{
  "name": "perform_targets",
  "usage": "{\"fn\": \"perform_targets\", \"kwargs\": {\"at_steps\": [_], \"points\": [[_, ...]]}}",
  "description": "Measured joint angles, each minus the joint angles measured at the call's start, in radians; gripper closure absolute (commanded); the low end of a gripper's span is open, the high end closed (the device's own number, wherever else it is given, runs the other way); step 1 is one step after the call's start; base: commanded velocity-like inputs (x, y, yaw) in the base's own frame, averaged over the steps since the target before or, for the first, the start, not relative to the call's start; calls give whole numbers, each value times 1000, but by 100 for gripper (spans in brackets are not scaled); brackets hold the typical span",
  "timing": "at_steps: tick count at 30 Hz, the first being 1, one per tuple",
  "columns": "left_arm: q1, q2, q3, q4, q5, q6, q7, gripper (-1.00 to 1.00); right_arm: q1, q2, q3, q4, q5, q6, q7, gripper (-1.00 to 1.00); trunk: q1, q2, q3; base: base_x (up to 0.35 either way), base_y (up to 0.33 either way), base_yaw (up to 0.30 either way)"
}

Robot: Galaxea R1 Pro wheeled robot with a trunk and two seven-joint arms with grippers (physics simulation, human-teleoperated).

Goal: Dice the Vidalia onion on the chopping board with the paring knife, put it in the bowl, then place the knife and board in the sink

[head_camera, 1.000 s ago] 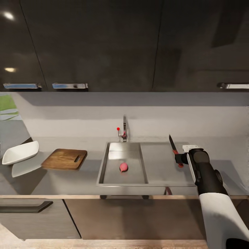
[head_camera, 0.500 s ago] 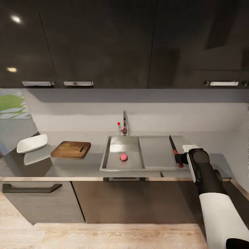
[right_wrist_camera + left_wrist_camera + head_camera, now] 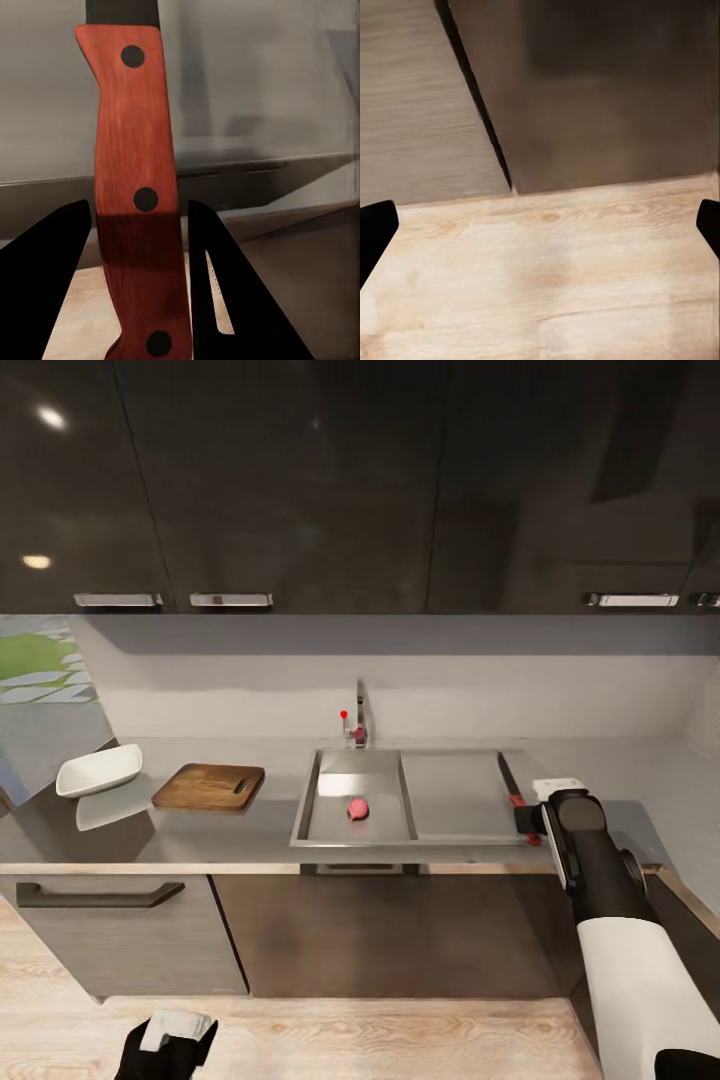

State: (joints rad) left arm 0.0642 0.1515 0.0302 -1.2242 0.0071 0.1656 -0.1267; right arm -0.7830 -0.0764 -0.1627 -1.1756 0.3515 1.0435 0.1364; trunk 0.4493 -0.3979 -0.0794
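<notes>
- The right arm rises from the lower right of the head view, white at the lower part and black toward the wrist, and it reaches forward over the front edge of the countertop (image 3: 250, 830).
- The right gripper (image 3: 528, 822) is closed on the paring knife (image 3: 512, 786); in the right wrist view its two black fingers (image 3: 217, 277) press on both sides of the red handle (image 3: 135, 202), which has three dark rivets.
- The dark blade of the knife points away from the robot, over the flat steel area just right of the sink (image 3: 356, 838).
- The left gripper (image 3: 170, 1045) shows at the bottom left of the head view, low above the pale wood floor (image 3: 380, 1040); in the left wrist view its black fingertips (image 3: 375, 232) stand wide apart with only floor between them.
- The Vidalia onion (image 3: 357, 809) lies in the basin of the sink, in the centre of the frame, below the faucet (image 3: 359, 725) with its red knob.
- The chopping board (image 3: 209, 787) lies flat on the countertop, left of the sink.
- The white bowl (image 3: 98, 770) stands further left, near the board but apart from it.
- Dark glossy cabinets (image 3: 300, 480) fill the upper part of the frame.
</notes>
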Motion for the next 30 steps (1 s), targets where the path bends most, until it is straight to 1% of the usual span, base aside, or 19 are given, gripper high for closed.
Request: {"fn": "perform_targets", "kwargs": {"at_steps": [1, 2, 3, 4, 5, 7, 8, 11, 13, 15, 17, 18, 20, 23, 25, 26, 27, 28, 30], "points": [[0, 0, 1, -54, 1, 44, -30, -100, 0, -3, 0, 0, 7, 0, 0, 100, 0, 0, 0, -3, 0, 0], [0, 0, 2, -85, 0, 68, -44, -100, 0, -6, 0, 0, 9, 0, 0, 100, 0, 0, 0, -2, 0, 0], [0, 0, 5, -139, 1, 115, -63, -100, 0, -9, 0, 0, 12, 0, 0, 100, 0, 0, 0, -2, 0, 0], [0, 0, 8, -167, 1, 140, -71, -100, 0, -11, 0, 0, 13, 0, 0, 100, 0, 0, 0, 0, 0, 0], [0, 0, 12, -214, 1, 187, -82, -100, 0, -13, -1, 0, 14, 0, 0, 100, 0, 0, 0, 0, 0, 0], [0, -1, 15, -255, 1, 233, -89, -100, 0, -15, -1, 0, 15, 0, 0, 100, 0, 0, 0, 0, 0, 0], [0, -2, 17, -288, 0, 273, -94, -100, 0, -16, -1, 0, 16, 0, 0, 100, 0, 0, 0, 0, 0, 0], [-3, -3, 19, -331, 0, 330, -99, -100, 0, -21, -1, 0, 17, 0, 0, 100, 0, 0, 0, 0, 0, 0], [-39, -5, 21, -351, 0, 381, -101, -100, 0, -32, 0, 0, 18, 0, 1, 100, 0, 0, 0, 0, 0, 0], [-69, -5, 21, -354, 0, 405, -101, -100, 0, -34, 0, 0, 17, 0, 1, 100, 0, 0, 0, 0, 0, 0], [-126, -5, 21, -357, 0, 448, -102, -100, 0, -37, 1, 0, 17, 0, 1, 100, 0, 0, 0, 0, 0, 0], [-172, -6, 21, -357, 1, 485, -103, -100, 0, -37, 1, 0, 17, 0, 1, 100, 0, 0, 0, 0, 0, 0], [-304, -19, 20, -357, 2, 601, -107, -100, 0, -38, 1, 0, 17, 0, 1, 100, 0, 0, 1, 0, 0, 0], [-482, -52, 19, -347, 2, 720, -109, -100, 0, -39, 1, 0, 17, 0, 1, 100, 0, 0, 1, 0, 0, 0], [-539, -62, 19, -333, 2, 766, -109, -100, 0, -39, 1, 0, 17, 0, 1, 100, 0, 0, 0, 0, 0, 0], [-589, -70, 16, -317, 2, 796, -109, -100, 0, -39, 1, 0, 17, 0, 1, 100, 0, 0, 1, 0, 0, 0], [-616, -77, 14, -309, 2, 806, -109, -100, 0, -39, 1, 0, 17, 0, 0, 100, 0, 0, 0, 0, 0, 0], [-660, -93, 5, -294, 4, 820, -108, -100, 0, -40, 1, -1, 17, 0, 0, 100, 0, 0, 0, 0, 0, 0], [-709, -119, -13, -281, 4, 832, -107, -100, 0, -40, 1, -4, 18, 0, 0, 100, 0, 0, 0, 0, 0, 0]]}}
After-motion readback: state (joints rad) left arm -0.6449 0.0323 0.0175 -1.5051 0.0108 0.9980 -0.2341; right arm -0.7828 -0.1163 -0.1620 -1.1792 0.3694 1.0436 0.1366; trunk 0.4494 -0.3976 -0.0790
